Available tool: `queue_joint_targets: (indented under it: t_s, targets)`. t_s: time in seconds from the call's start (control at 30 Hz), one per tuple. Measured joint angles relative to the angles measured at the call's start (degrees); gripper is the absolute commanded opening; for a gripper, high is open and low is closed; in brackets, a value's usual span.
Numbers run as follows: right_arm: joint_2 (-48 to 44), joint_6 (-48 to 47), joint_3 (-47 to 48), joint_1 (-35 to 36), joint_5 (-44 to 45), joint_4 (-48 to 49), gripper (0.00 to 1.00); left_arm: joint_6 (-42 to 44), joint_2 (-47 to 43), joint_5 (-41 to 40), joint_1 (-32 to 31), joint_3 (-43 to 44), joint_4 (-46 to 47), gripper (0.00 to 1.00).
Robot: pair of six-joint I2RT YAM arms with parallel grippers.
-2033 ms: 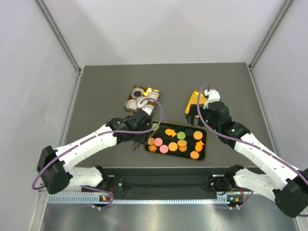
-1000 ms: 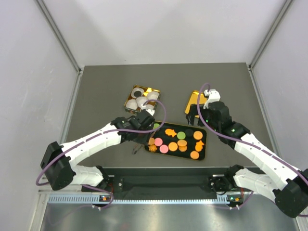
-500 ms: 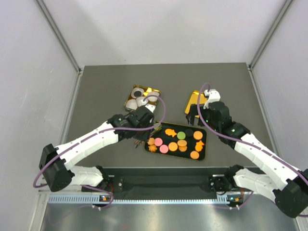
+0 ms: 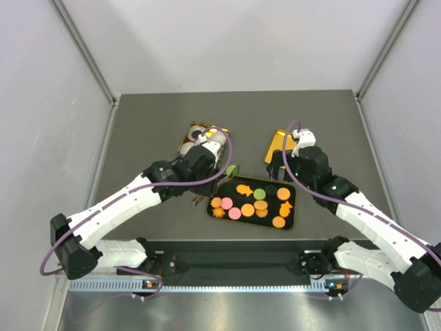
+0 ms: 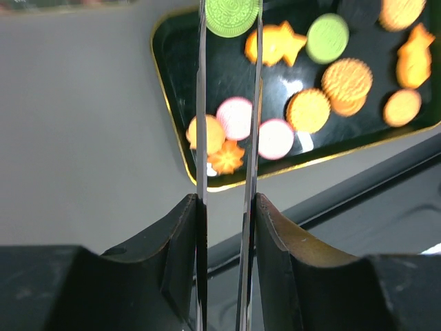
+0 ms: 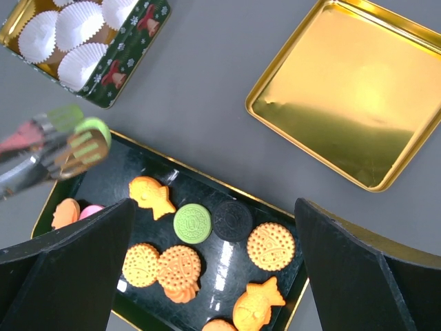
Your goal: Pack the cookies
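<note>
Green cookie (image 5: 232, 15) is off the black tray (image 6: 114, 183) — pinched edge-to-edge at the very tips of the left gripper (image 4: 231, 172). It hangs over the tray's far-left corner, on the side toward the green tin (image 6: 136, 55). The other cookies (image 6: 271, 246) lie flat on the tray. Right gripper (image 6: 213, 205) hovers above the tray, jaws spread wide, nothing in them.

Risks as I read them:
- The blades are thin and grip only the rim, so the disc could pivot or slip out. It would land on the table (image 4: 138, 124) between tray and tin.
- The paper cups (image 6: 79, 24) look light — come in low and you could shove or crush one rather than fill it.
- The left arm's purple cable (image 4: 231, 153) loops over the tin; watch for a snag.

Writing: none readable. The cookies carry an embossed pattern, the tin rim has small red figures, and the gold lid (image 6: 348, 103) is plain.
</note>
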Motion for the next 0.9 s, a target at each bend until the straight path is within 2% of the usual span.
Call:
queue_joint_targets:
  t_s: [0.2,0.47,0.67,0.9]
  targets:
    - [-0.1,0.0,0.0,0.0,0.0,-0.1,1.0,0.7,1.1,-3.4,1.3,5.1,0.1,0.39]
    - [-0.1,0.0,0.0,0.0,0.0,-0.1,1.0,1.3,11.2,-8.0,8.4,11.4,4.1,0.39]
    - [-0.4,0.0,-0.1,0.0,0.0,0.0,1.0,1.7,18.8,-7.7,13.4,12.2,8.3,0.39]
    - [-0.5,0.0,-0.5,0.0,-0.1,0.0,1.0,2.0,23.7,-6.7,16.1,13.6,11.3,0.39]
